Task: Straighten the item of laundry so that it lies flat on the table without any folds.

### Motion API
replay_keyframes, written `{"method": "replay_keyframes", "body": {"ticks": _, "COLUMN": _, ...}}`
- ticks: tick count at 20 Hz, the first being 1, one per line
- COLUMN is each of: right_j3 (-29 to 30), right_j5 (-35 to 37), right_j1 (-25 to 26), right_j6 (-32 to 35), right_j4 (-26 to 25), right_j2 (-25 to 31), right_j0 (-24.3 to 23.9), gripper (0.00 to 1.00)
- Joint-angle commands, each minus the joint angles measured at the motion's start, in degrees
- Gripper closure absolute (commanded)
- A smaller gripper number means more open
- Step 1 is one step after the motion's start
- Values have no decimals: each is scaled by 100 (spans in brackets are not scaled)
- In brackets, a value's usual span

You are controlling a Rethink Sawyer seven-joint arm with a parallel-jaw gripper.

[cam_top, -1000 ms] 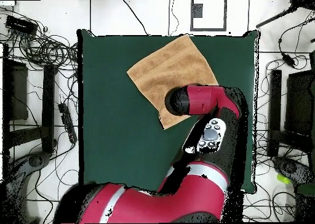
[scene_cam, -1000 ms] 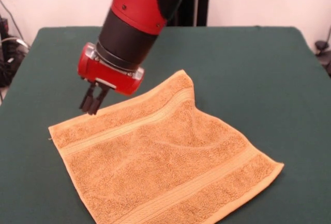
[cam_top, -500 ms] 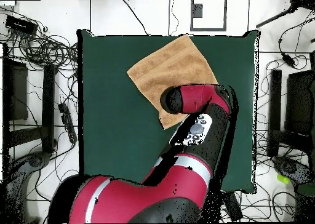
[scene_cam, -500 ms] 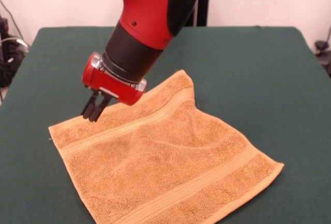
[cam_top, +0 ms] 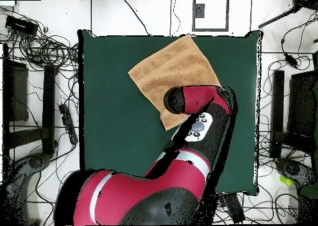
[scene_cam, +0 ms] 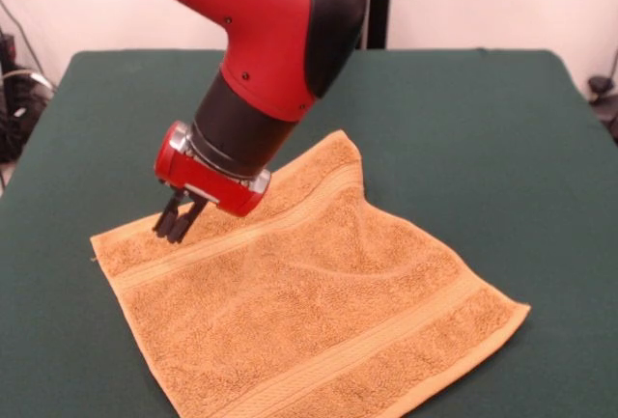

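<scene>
Front view: pincer (scene_cam: 174, 230) over towel (scene_cam: 309, 292) edge

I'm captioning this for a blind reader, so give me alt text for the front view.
A red and black robot arm lowers its hand over the far edge of an orange-tan terry towel, which lies spread but slightly rumpled on a dark green table.

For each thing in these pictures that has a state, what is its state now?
Towel: spread on the table, mostly flat, with a soft ridge running across its middle; no corner folded over.
Gripper: fingers close together, holding nothing, tips just above the towel's far band near one corner.
Table: bears only the towel.
</scene>
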Motion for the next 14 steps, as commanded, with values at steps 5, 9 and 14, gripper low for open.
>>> {"method": "replay_keyframes", "body": {"ticks": 5, "right_j3": -6, "right_j5": -412, "right_j1": 343, "right_j6": 1451, "right_j4": 891, "right_j2": 988, "right_j0": -59, "gripper": 100}}
{"method": "replay_keyframes", "body": {"ticks": 9, "right_j3": 133, "right_j5": -448, "right_j1": 360, "right_j6": 1359, "right_j4": 1117, "right_j2": 1212, "right_j0": -177, "gripper": 100}}
{"method": "replay_keyframes", "body": {"ticks": 14, "right_j3": 118, "right_j5": -82, "right_j1": 426, "right_j6": 1222, "right_j4": 1235, "right_j2": 1158, "right_j0": -197, "gripper": 100}}
